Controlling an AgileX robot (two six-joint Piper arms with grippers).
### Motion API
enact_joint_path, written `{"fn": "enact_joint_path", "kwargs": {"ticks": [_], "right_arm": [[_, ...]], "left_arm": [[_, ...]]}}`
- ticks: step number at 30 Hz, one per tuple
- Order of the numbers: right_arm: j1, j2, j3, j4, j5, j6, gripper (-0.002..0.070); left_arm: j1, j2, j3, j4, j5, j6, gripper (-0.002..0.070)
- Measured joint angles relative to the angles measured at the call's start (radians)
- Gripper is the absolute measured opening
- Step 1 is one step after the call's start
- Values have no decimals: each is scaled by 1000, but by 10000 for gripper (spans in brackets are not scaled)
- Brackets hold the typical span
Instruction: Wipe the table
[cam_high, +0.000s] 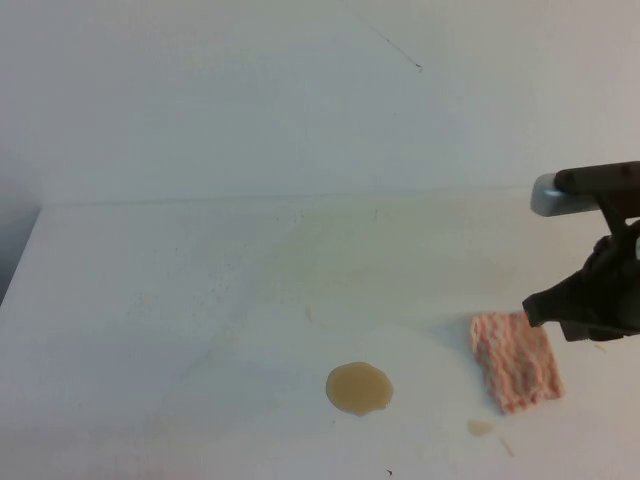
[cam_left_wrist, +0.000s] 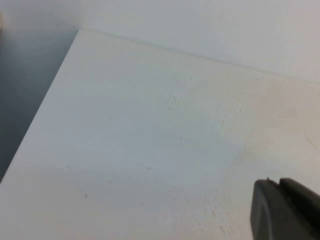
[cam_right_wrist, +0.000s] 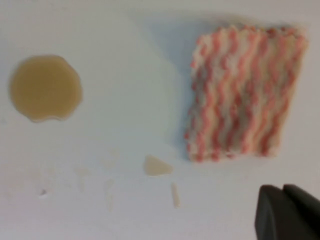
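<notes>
Ribbed pink-white knit cloth (cam_high: 516, 362) right of round tan puddle (cam_high: 359, 388) on matte white table (cam_high: 150, 300); right gripper (cam_high: 532, 310), pincer together, at cloth's far edge; left gripper (cam_left_wrist: 281, 212), likewise together, over table's left part.

One table (cam_high: 150, 300), one striped cloth (cam_high: 515, 362), one brown puddle (cam_high: 359, 388), one small drop (cam_high: 481, 427) — one left hand (cam_left_wrist: 279, 189), one right hand (cam_high: 533, 310).
</notes>
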Motion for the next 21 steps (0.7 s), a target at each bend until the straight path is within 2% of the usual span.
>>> {"fn": "enact_joint_path", "kwargs": {"ticks": [4,10,16,18,21], "right_arm": [[55,57,-75,-44,28,38,4],[59,146,-141,24,23,38,3],[59,235,-152,6,30,41,11],[59,259,-152,-8,30,42,52],[59,287,-153,-13,25,51,161]], "left_arm": [[0,0,0,0,0,0,-1],[0,0,0,0,0,0,-1],[0,0,0,0,0,0,-1],[0,0,0,0,0,0,-1],[0,0,0,0,0,0,-1]]}}
